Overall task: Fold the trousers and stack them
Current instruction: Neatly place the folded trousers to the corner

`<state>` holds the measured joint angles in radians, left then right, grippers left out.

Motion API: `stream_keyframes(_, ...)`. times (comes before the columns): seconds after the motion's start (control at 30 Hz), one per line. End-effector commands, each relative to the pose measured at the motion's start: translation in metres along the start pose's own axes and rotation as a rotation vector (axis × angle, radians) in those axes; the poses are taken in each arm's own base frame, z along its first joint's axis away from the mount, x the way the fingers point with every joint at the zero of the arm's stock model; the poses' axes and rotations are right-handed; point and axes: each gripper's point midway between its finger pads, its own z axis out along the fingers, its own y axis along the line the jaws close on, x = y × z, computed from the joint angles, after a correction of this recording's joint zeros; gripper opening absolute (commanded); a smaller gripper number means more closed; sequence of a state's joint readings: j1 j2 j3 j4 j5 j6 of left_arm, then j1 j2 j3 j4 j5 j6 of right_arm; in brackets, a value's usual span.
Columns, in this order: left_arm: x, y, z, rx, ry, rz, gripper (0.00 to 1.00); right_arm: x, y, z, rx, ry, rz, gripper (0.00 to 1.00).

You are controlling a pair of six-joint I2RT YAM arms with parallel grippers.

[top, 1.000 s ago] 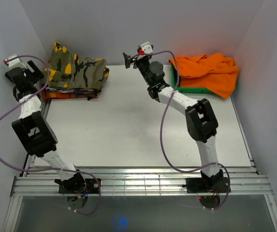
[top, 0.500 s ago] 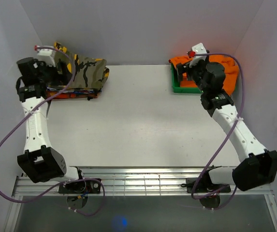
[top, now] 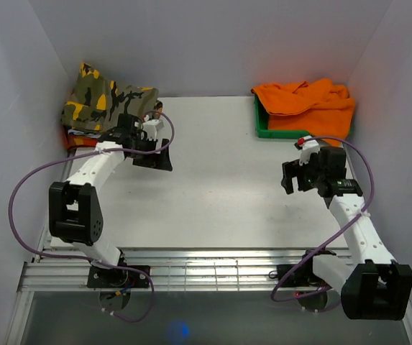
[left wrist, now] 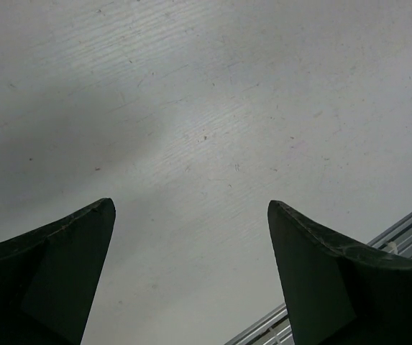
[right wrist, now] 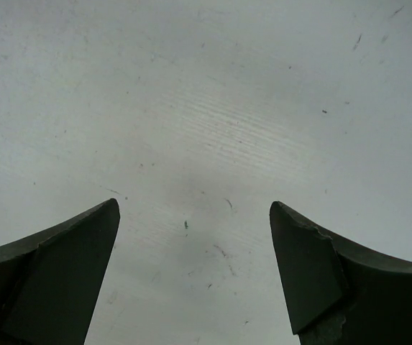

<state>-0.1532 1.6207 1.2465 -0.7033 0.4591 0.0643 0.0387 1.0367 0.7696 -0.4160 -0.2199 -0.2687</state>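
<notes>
The camouflage trousers [top: 106, 100] lie folded on top of a pile of folded garments at the table's back left corner. My left gripper [top: 154, 158] hangs just right of that pile, apart from it, over bare tabletop. In the left wrist view the left gripper [left wrist: 191, 212] is open with only white table between its dark fingers [left wrist: 62, 251]. My right gripper [top: 289, 178] hovers over the right middle of the table. The right wrist view shows the right gripper [right wrist: 195, 212] open and empty above the scuffed surface.
A green bin [top: 262, 128] at the back right holds a plain orange cloth [top: 308, 104] that spills over its rim. Red-orange folded garments [top: 83, 139] show under the trousers. A metal rail [left wrist: 407, 233] runs along the table's near edge. White walls close in on three sides.
Both arms have swung away from the back. The left gripper came off the pile to its right side; the right gripper left the orange cloth for the right middle of the table.
</notes>
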Motion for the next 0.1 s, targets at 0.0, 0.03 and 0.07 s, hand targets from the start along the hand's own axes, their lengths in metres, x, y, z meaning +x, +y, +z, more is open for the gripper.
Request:
stream_keyframes(0.0,-0.0232,-0.0056,-0.0237,-0.043,-0.112,0.036,0.98,0.0035,0.0140,-0.0091,-0.067,-0.026,0.047,0.90)
stream_keyframes(0.03,-0.0217,-0.0043,-0.0241,-0.054,-0.110,0.037,0.98,0.0079,0.0173,-0.0086,-0.081,-0.016,0.056,0.90)
stream_keyframes(0.07,-0.0227,-0.0059,-0.0269,-0.056,-0.119,0.044,0.98,0.0081,0.0188,-0.0094,-0.087,-0.018,0.058,0.90)
